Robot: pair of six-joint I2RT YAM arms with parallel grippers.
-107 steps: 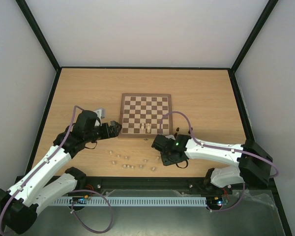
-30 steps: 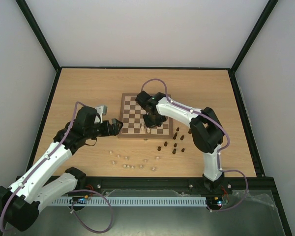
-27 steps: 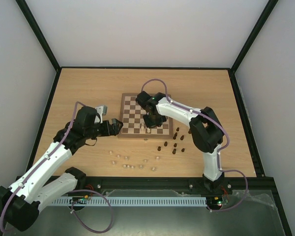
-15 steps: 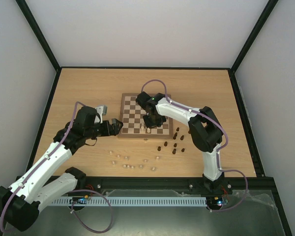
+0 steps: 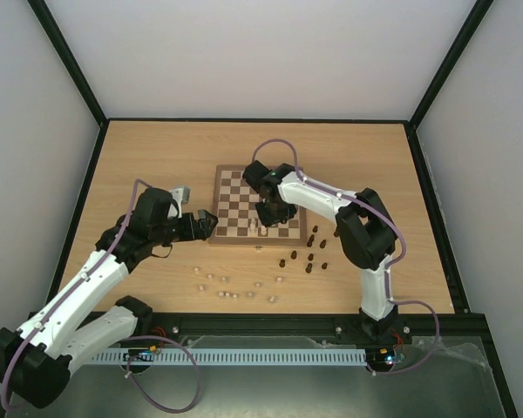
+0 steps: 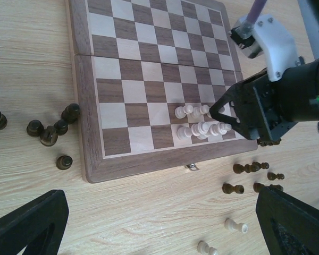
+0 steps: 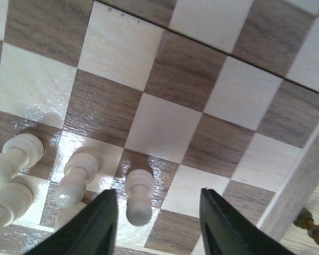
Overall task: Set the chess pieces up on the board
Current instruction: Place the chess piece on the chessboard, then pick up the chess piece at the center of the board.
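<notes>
The board lies mid-table. A few cream chess pieces stand clustered on its near rows. My right gripper hovers over them, open. In the right wrist view a cream pawn stands upright on a dark square between the fingers, nearer the left one and touching neither; the right gripper is open around it. More cream pieces stand to its left. My left gripper waits wide open at the board's near left corner, holding nothing. The left wrist view shows the board and the cream cluster.
Dark pieces are scattered on the table right of the board's near corner. Loose cream pieces lie on the table near the front. More dark pieces sit beside the board's edge. A small metal latch sticks out from the board's rim.
The right arm came from the near table to the board with a pawn. Over the last second its jaws have parted and let the cream pawn stand. The left arm has stayed still.
</notes>
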